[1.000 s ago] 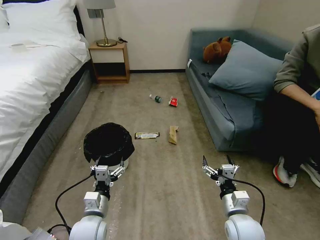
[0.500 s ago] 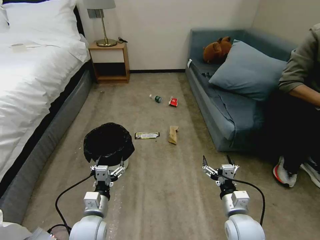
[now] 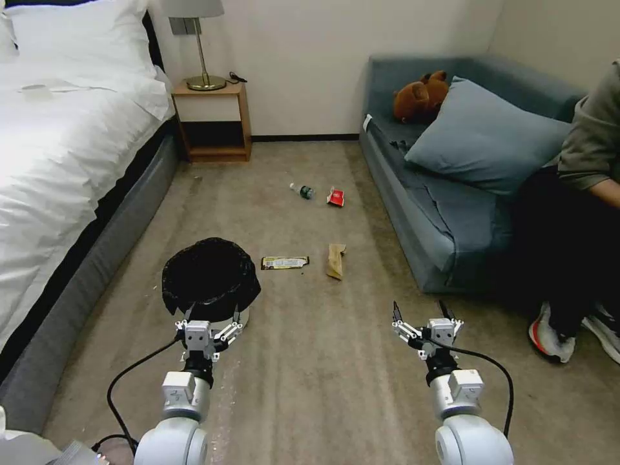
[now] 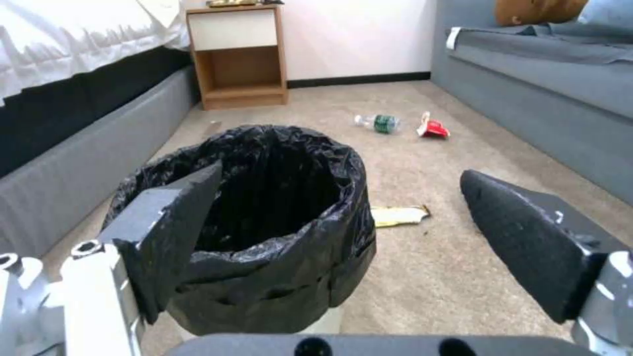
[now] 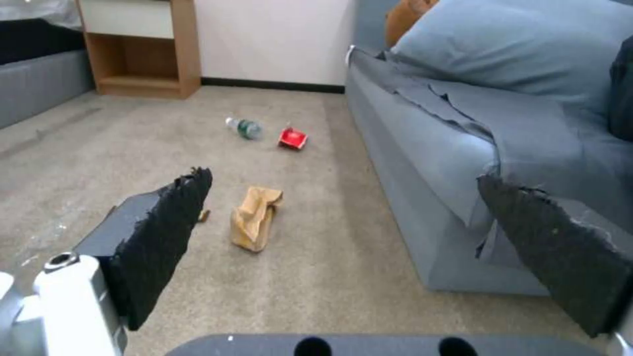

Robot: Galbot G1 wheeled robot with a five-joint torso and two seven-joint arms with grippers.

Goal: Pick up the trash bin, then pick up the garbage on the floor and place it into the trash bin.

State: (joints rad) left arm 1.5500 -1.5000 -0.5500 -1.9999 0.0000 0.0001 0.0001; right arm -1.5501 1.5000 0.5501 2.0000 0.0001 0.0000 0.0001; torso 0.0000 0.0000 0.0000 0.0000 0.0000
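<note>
Trash bin (image 3: 210,279) on the carpet just ahead of the left gripper (image 3: 208,318), fingers spread; right gripper (image 3: 420,312) likewise released.

Upright black-lined trash bin (image 3: 210,279), floor (image 3: 310,374) litter beyond

A white-sheeted bed (image 3: 58,148) stood at left, a wooden nightstand (image 3: 213,123) with lamp (image 3: 200,45) beside it. A brown plush toy (image 3: 420,95) and blue pillow (image 3: 481,139) lay on the sofa (image 3: 426,219).

Both arms reach forward, held low — the left gripper (image 3: 211,316) spread wide just short of the trash bin (image 3: 210,274), the right gripper (image 3: 421,312) well apart from it, equally spread.
</note>
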